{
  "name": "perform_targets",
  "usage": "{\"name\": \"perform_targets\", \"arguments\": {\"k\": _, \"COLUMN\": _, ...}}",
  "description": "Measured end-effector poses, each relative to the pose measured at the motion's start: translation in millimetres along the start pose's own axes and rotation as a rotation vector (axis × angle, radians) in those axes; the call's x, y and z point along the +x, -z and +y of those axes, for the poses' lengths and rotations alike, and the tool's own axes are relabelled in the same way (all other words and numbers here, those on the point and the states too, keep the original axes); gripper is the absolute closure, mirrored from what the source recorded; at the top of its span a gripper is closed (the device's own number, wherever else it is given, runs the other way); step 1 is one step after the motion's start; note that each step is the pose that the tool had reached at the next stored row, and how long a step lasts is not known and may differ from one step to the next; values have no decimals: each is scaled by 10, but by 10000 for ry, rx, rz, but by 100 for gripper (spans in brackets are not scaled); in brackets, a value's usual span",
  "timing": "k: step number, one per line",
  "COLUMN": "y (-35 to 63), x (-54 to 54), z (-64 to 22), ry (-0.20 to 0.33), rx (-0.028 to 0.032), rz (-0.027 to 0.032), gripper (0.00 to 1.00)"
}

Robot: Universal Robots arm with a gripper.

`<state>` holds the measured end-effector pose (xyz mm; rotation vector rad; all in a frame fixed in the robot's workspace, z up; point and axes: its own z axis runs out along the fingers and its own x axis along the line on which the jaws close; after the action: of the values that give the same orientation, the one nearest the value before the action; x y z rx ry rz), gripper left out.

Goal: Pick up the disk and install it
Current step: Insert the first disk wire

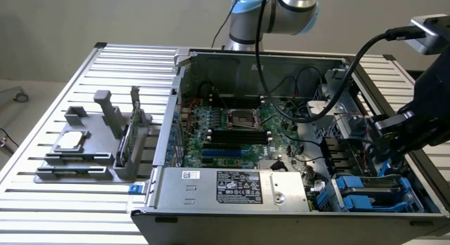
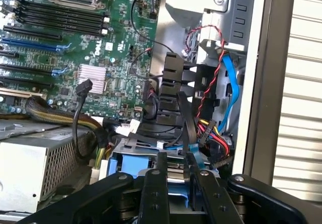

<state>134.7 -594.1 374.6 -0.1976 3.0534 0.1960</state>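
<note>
My gripper [image 1: 391, 159] hangs inside the open computer case [image 1: 179, 97], at the exterior view's right, over the drive bay with blue carriers [image 1: 365, 196]. In the wrist view its two black fingers [image 2: 161, 181] stand close together, part open, with no disk between them, only the silver and blue drive bay beyond. A bit of blue cable [image 1: 391, 174] shows just under the gripper.
The green motherboard [image 1: 232, 129] fills the case floor, with the grey power supply [image 1: 232, 187] at the front. Red, yellow and blue cables [image 2: 221, 98] crowd the bay's side. A grey parts rack [image 1: 84, 150] with a small silver chip [image 1: 70, 142] stands at the exterior view's left.
</note>
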Motion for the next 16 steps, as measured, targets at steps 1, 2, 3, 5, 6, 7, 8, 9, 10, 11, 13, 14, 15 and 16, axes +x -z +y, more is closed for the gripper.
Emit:
{"name": "perform_targets", "arguments": {"k": 1, "y": 10, "x": -2, "z": 1, "ry": -39, "rx": 1, "rz": -5, "gripper": 72}}
{"name": "perform_targets", "arguments": {"k": 2, "y": 25, "x": -3, "z": 3, "ry": -89, "rx": 5, "rz": -11, "gripper": 72}}
{"name": "perform_targets", "arguments": {"k": 3, "y": 41, "x": -5, "z": 5, "ry": -155, "rx": 9, "rz": -19, "gripper": 72}}
{"name": "perform_targets", "arguments": {"k": 5, "y": 74, "x": -9, "z": 9, "ry": -320, "rx": 23, "rz": -40, "gripper": 72}}
{"name": "perform_targets", "arguments": {"k": 6, "y": 92, "x": -10, "z": 11, "ry": -412, "rx": 30, "rz": -52, "gripper": 72}}
{"name": "perform_targets", "arguments": {"k": 7, "y": 111, "x": -11, "z": 13, "ry": -511, "rx": 38, "rz": -65, "gripper": 72}}
{"name": "perform_targets", "arguments": {"k": 8, "y": 132, "x": -13, "z": 16, "ry": -621, "rx": 49, "rz": -79, "gripper": 72}}
{"name": "perform_targets", "arguments": {"k": 9, "y": 150, "x": -15, "z": 18, "ry": -720, "rx": 58, "rz": -92, "gripper": 72}}
{"name": "perform_targets", "arguments": {"k": 10, "y": 166, "x": -16, "z": 20, "ry": -819, "rx": 65, "rz": -106, "gripper": 72}}
{"name": "perform_targets", "arguments": {"k": 11, "y": 179, "x": -17, "z": 22, "ry": -918, "rx": 74, "rz": -123, "gripper": 72}}
{"name": "perform_targets", "arguments": {"k": 13, "y": 182, "x": -17, "z": 22, "ry": -1094, "rx": 69, "rz": -184, "gripper": 72}}
{"name": "perform_targets", "arguments": {"k": 14, "y": 183, "x": -17, "z": 22, "ry": -1170, "rx": 64, "rz": -219, "gripper": 72}}
{"name": "perform_targets", "arguments": {"k": 15, "y": 184, "x": -17, "z": 22, "ry": -1244, "rx": 58, "rz": -252, "gripper": 72}}
{"name": "perform_targets", "arguments": {"k": 16, "y": 185, "x": -17, "z": 23, "ry": -1321, "rx": 51, "rz": -287, "gripper": 72}}
